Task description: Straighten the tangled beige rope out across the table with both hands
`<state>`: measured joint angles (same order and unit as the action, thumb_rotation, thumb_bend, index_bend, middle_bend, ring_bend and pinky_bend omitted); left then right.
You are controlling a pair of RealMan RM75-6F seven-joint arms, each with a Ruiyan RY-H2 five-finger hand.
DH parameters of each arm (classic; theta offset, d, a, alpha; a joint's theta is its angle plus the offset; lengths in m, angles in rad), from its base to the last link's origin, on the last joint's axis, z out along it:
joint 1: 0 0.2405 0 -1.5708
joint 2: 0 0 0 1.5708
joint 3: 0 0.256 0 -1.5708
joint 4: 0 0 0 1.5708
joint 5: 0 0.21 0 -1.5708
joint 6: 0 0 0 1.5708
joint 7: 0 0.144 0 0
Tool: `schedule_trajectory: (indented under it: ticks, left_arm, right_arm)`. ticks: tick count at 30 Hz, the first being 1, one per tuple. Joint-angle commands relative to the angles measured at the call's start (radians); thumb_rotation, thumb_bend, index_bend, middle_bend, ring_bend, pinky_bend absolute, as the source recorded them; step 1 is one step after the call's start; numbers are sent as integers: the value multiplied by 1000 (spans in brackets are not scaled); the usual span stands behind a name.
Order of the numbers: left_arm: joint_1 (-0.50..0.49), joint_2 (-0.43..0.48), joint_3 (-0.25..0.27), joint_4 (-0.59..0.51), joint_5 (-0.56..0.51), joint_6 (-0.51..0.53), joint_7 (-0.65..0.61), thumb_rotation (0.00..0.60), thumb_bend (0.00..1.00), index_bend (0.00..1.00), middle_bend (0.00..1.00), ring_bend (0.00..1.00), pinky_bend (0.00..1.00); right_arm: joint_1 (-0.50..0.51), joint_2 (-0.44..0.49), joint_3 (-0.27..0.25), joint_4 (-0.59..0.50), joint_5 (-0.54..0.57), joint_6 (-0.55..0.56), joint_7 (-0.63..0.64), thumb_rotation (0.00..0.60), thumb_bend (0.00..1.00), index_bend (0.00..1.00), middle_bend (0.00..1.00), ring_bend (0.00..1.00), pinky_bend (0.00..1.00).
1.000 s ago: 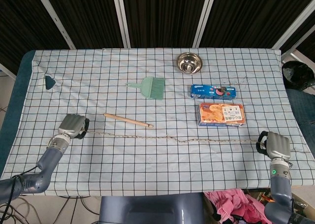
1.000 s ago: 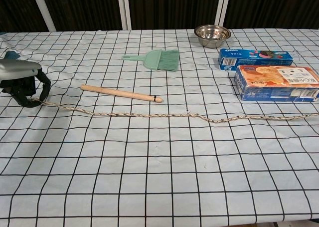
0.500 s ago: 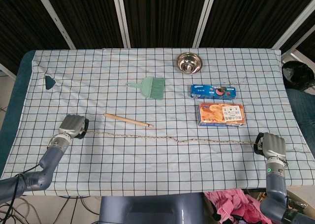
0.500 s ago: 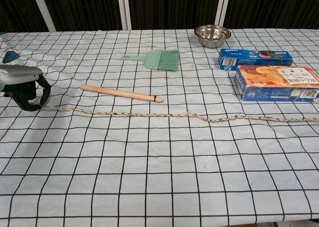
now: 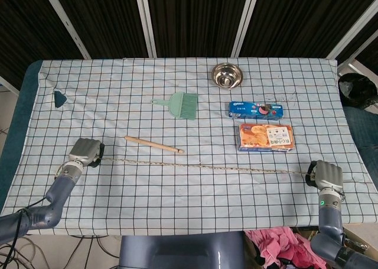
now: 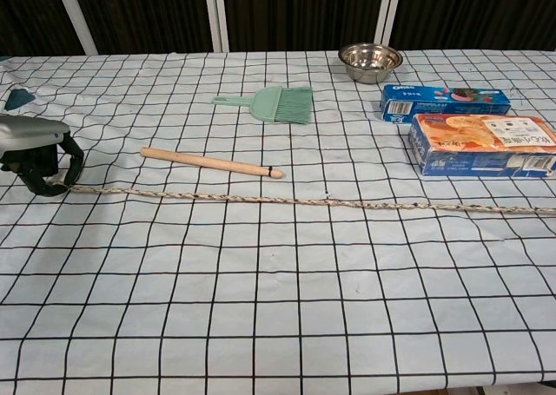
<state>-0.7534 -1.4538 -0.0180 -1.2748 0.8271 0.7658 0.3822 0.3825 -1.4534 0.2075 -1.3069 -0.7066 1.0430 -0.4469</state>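
The beige rope (image 5: 201, 167) (image 6: 295, 200) lies almost straight across the checked tablecloth, running left to right. My left hand (image 5: 86, 151) (image 6: 35, 154) holds its left end, fingers curled around it just above the cloth. At the table's right edge my right hand (image 5: 326, 175) grips the other end; the chest view does not show that hand, only the rope running off the right side.
A wooden stick (image 5: 153, 144) (image 6: 211, 162) lies just behind the rope's left part. An orange box (image 5: 266, 137) (image 6: 483, 143), a blue box (image 5: 256, 109), a green brush (image 5: 178, 104) and a metal bowl (image 5: 227, 74) sit further back.
The left hand has drawn slightly outward, and both hands toward the near edge. The rope's wavy middle has been pulled taut into a nearly straight line.
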Motion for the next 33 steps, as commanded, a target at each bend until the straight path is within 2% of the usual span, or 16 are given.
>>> schedule_trajectory:
  ticks: [1,7,12,17,21,23,26,27,28,30,31,33]
  left_arm:
    - [0,0,0,0,-3,-6,2,600,440,548,997,915,805]
    - [-7,23,-5,-15,-11,-18,12,600,228,347,992,914,802]
    - [-15,74,-11,-71,-20,-16,27,600,149,210,966,897,791]
    - [-29,137,-10,-139,-48,-28,47,600,140,177,943,882,781]
    - [-28,193,-32,-203,-52,10,37,600,139,180,916,858,765]
    - [-23,221,-50,-237,-40,38,21,600,139,217,903,846,756]
    - [-3,270,-74,-303,16,106,-7,600,140,260,828,771,685]
    - [7,287,-79,-327,41,135,-15,600,139,258,799,745,655]
    - [19,303,-84,-351,70,174,-17,600,139,253,751,699,598]
    - [46,329,-79,-390,132,259,1,600,135,239,658,598,487]
    - [63,342,-72,-413,164,308,18,600,132,230,594,522,417]
    - [102,365,-58,-464,210,396,44,600,127,218,480,389,309]
  right_arm:
    - [1,1,-2,0,1,-3,-3,600,432,600,942,1000,1000]
    - [8,33,-13,-44,17,-7,-44,600,244,326,942,1000,1000]
    - [13,88,-9,-130,41,9,-74,600,170,221,942,1000,1000]
    - [13,142,-7,-200,61,18,-88,600,130,140,935,1000,1000]
    - [15,213,3,-281,91,27,-100,600,114,54,880,979,984]
    - [8,247,28,-323,80,55,-70,600,114,26,794,912,923]
    - [-16,306,76,-390,21,78,38,600,115,1,555,716,711]
    - [-27,329,90,-413,-7,85,77,600,115,0,467,636,603]
    - [-37,352,97,-434,-41,90,109,600,116,0,398,562,477]
    - [-59,390,98,-465,-122,118,150,600,115,0,312,456,298]
    - [-70,405,92,-478,-167,142,158,600,115,0,268,403,238]
    - [-92,424,73,-500,-259,194,159,600,115,0,203,333,212]
